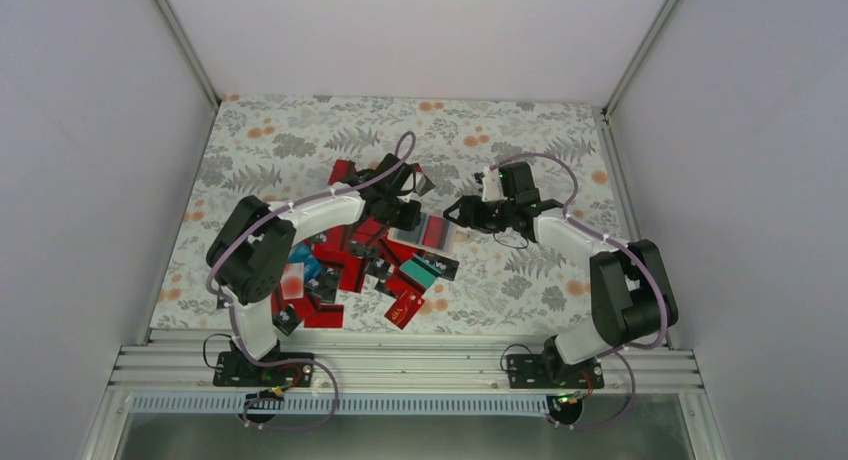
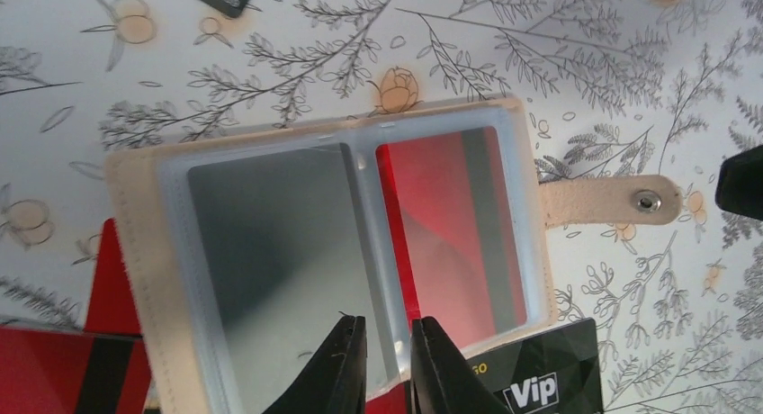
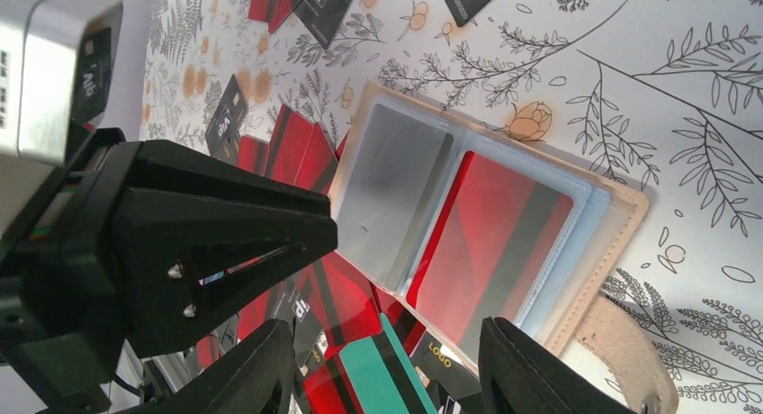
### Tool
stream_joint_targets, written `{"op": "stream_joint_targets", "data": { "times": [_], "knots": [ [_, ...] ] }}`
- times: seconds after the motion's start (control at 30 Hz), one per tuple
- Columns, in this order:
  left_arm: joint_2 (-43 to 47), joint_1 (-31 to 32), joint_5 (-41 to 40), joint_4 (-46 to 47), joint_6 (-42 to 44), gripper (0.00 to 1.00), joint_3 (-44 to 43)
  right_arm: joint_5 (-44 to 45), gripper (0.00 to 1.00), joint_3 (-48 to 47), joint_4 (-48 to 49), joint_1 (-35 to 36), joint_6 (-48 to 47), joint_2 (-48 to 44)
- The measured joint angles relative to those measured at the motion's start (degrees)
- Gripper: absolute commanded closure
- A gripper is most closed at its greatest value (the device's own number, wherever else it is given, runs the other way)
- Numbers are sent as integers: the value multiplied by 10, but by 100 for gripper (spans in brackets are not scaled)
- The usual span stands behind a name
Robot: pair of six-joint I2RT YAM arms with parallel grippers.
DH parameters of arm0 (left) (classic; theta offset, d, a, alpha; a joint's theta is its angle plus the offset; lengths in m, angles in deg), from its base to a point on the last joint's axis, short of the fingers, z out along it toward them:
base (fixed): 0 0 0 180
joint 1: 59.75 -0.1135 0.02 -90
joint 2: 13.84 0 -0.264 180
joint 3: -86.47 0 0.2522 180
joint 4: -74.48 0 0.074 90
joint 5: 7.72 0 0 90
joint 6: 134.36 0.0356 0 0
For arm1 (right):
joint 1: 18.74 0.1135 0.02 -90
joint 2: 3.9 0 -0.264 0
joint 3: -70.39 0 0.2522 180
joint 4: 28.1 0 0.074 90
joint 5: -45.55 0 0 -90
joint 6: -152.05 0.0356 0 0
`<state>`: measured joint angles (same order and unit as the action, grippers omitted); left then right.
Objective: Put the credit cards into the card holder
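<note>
My left gripper [image 2: 389,360] is closing on the near edge of the open card holder [image 2: 135,243]. A red card [image 2: 450,225] sits in its right sleeve. My right gripper [image 3: 385,342] is partly open above it.

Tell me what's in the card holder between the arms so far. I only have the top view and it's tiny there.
Observer: The left wrist view shows the card holder lying open flat, with a red card tucked into it.
Reviewer: Is the space next to that card filled too?
Observer: In the right wrist view the neighbouring sleeve is grey with a darker stripe. I cannot tell if that is a card or bare plastic.
Reviewer: Is the right pincer bringing another card?
Observer: No. Its own camera shows the right pincer open and holding nothing.
</note>
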<state>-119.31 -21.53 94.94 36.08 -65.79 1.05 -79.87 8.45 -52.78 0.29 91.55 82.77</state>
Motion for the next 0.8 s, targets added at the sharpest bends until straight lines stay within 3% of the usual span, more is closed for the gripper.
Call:
{"op": "stream_joint_targets", "data": {
  "times": [0.4, 0.8],
  "knots": [
    [-64, 21, 9, 12, 11, 97, -28, 0, 49, 9, 9, 0, 16, 41],
    [-85, 22, -5, 5, 13, 98, -32, -10, 53, 10, 19, 0, 24, 91]
  ]
}}
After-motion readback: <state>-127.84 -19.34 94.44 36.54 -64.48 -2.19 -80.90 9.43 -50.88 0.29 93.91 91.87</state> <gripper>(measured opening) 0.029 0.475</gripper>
